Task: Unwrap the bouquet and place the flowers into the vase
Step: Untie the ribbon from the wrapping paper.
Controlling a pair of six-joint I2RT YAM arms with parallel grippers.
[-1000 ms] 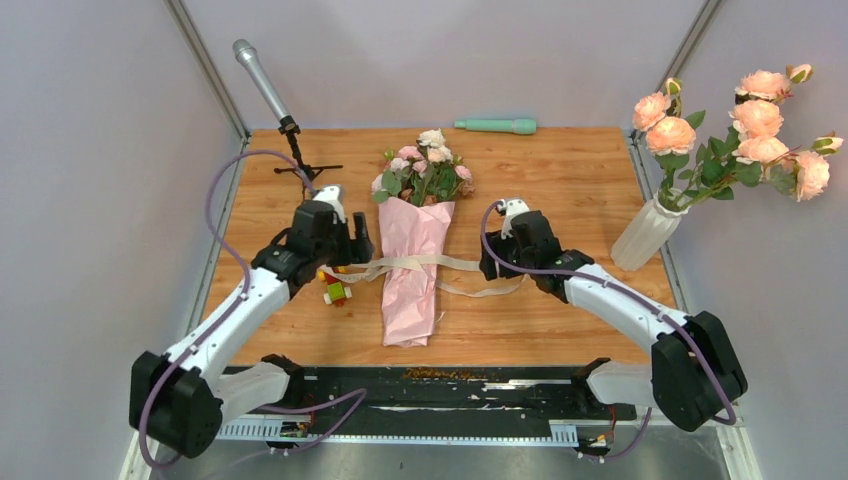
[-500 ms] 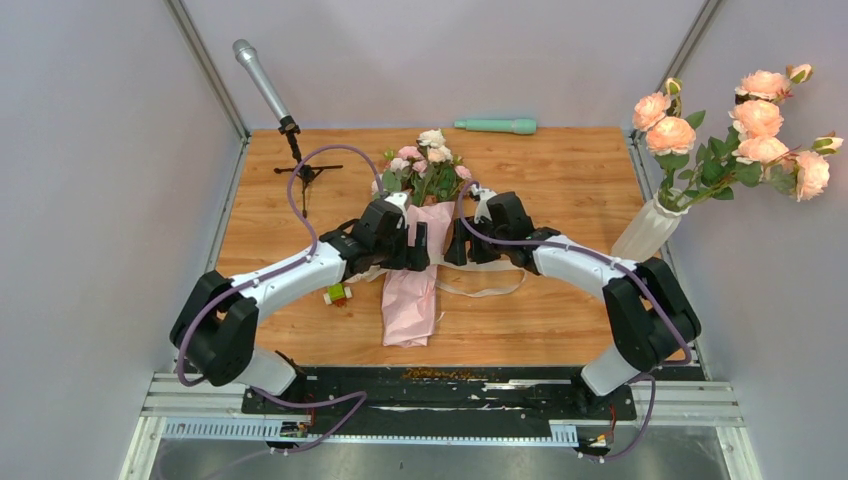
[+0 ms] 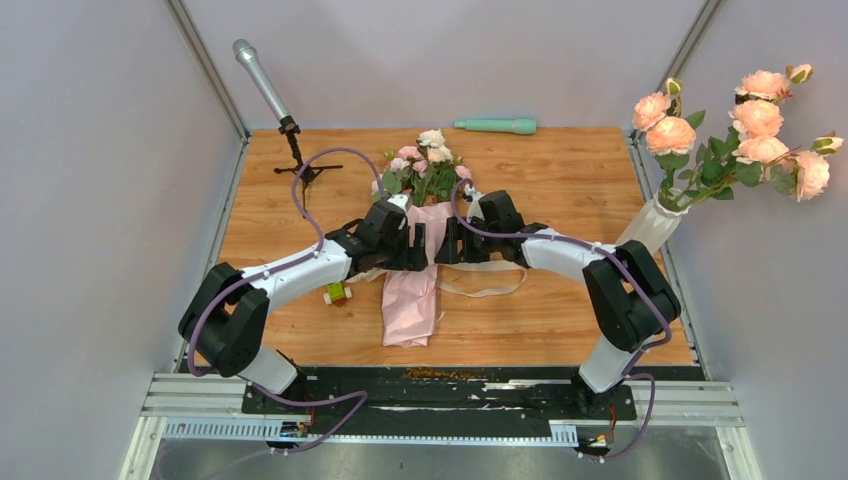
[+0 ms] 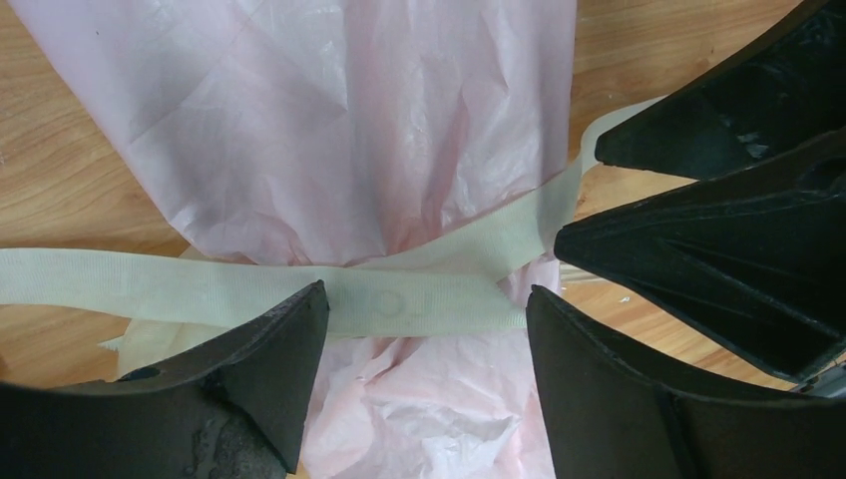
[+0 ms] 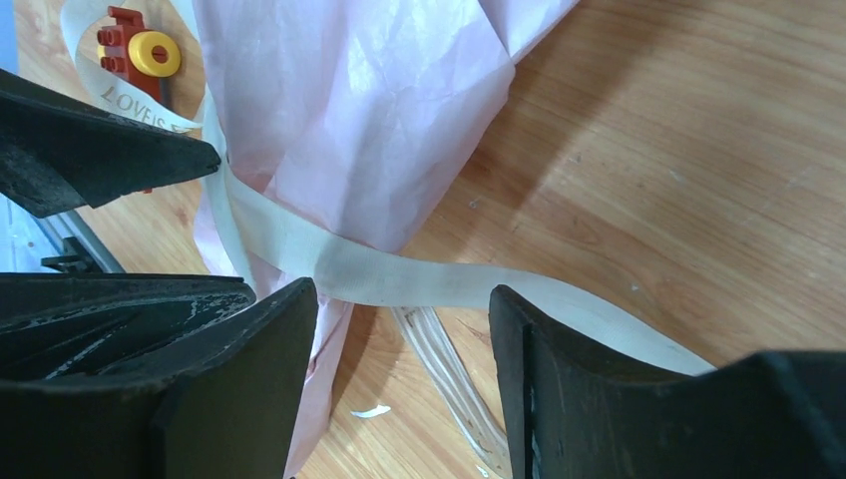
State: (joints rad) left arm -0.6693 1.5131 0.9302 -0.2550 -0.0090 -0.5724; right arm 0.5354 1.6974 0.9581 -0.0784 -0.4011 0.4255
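Note:
The bouquet lies lengthwise mid-table in pink paper (image 3: pixel 408 295), with the small flowers (image 3: pixel 425 170) at its far end. A loose cream ribbon (image 3: pixel 492 287) crosses the wrap. My left gripper (image 3: pixel 420 246) hangs open over the paper's middle from the left; in the left wrist view the paper (image 4: pixel 349 130) and ribbon (image 4: pixel 200 289) lie between the left gripper's (image 4: pixel 424 299) spread fingers. My right gripper (image 3: pixel 452 243) faces it from the right, open. The right gripper (image 5: pixel 401 294) straddles the ribbon (image 5: pixel 419 279) at the paper's (image 5: pixel 369 110) edge. The white ribbed vase (image 3: pixel 645 232) stands at the right edge.
Large peach roses (image 3: pixel 755 130) fill the vase. A microphone on a stand (image 3: pixel 262 85) leans at the back left. A mint-green cylinder (image 3: pixel 497 126) lies along the back edge. A small red and yellow toy (image 3: pixel 336 293) sits left of the wrap.
Both grippers have swung inward from the sides of the bouquet and now meet over the paper's middle. The bouquet and ribbon lie where they were.

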